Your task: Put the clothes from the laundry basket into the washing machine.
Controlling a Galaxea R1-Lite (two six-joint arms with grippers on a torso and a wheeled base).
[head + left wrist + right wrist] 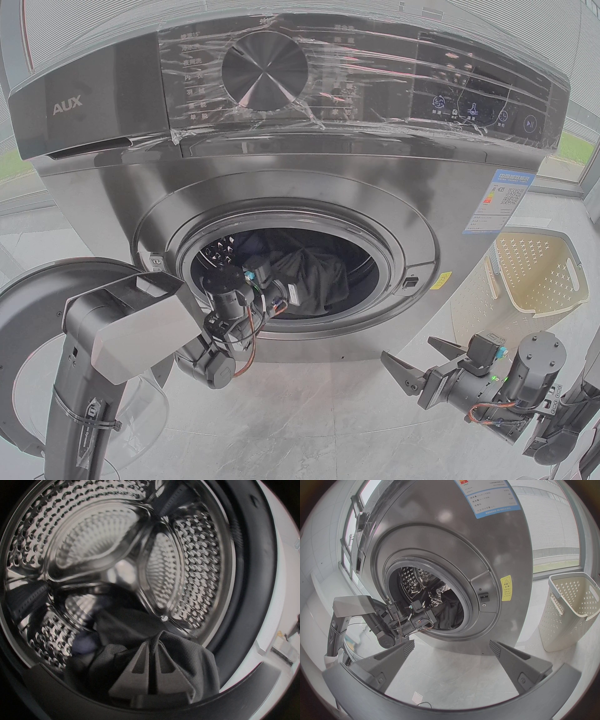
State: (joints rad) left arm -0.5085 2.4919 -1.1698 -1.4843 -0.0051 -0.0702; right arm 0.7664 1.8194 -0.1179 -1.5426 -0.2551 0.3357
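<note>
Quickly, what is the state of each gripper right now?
Left gripper: shut on the cloth, inside the drum.
Right gripper: open, holding nothing.

Pale marble floor (300,412); window (556,527) — daylight, grass outside

The drum (193,573) is glossy perforated metal, the clothes (195,664) matt cloth, the laundry basket (565,620) matt plastic.
</note>
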